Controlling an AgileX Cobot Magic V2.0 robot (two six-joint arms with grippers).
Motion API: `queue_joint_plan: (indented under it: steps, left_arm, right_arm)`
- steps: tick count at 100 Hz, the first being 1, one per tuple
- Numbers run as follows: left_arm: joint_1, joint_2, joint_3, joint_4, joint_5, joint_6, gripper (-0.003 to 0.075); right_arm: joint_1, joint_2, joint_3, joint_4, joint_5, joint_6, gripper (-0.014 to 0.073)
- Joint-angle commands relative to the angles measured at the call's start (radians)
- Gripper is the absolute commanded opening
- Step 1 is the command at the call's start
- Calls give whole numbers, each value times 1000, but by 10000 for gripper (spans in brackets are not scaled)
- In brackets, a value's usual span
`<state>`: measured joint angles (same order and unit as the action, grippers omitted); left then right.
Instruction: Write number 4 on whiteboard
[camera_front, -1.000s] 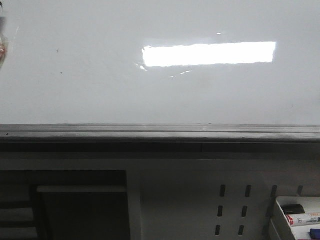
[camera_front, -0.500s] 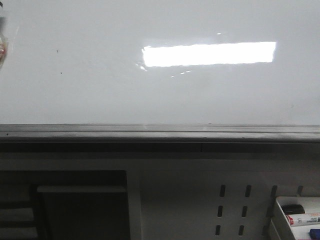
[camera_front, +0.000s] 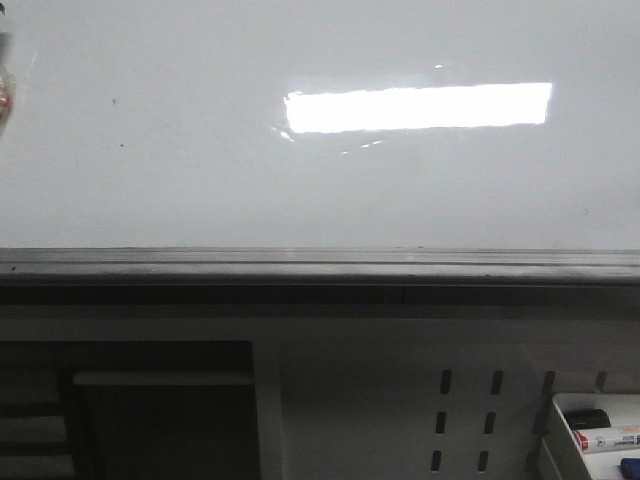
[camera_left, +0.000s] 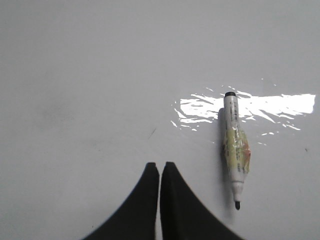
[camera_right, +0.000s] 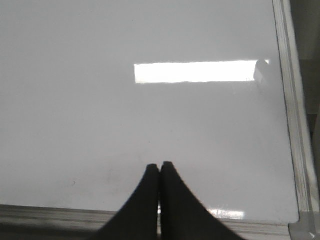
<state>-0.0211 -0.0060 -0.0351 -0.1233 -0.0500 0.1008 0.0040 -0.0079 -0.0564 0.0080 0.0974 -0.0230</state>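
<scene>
1. Front view: the whiteboard (camera_front: 200, 190) lies blank above its dark ledge (camera_front: 320, 266); no number 4 shows, so writing is not begun.
2. Left wrist view: the left pincer (camera_left: 159, 172), tips together and empty, hovers beside an uncapped marker (camera_left: 235, 150) lying flat, within reach for pickup.
3. Right wrist view: the right pincer (camera_right: 159, 172), tips together, idles over bare board near the frame (camera_right: 295, 150).

I seem to work in a lab or workshop: a large whiteboard (camera_front: 200, 180) fills my view, above a slotted perforated panel (camera_front: 400, 400) and a bin of markers (camera_front: 600, 435).
</scene>
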Motion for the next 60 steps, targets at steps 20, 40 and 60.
queue_joint_plan:
  steps: [20,40,60]
  left_arm:
    - [-1,72,-341,-15,181,-12,-20]
    - [-1,270,-587,-3,419,-12,-20]
    - [-1,386,-628,-7,432,-12,-20]
  right_arm:
    - [-3,110,-303,-8,122,-4,-58]
    - [-3,275,-498,-19,316,-4,-58]
    - [-3,367,-515,-24,317,-4,-58]
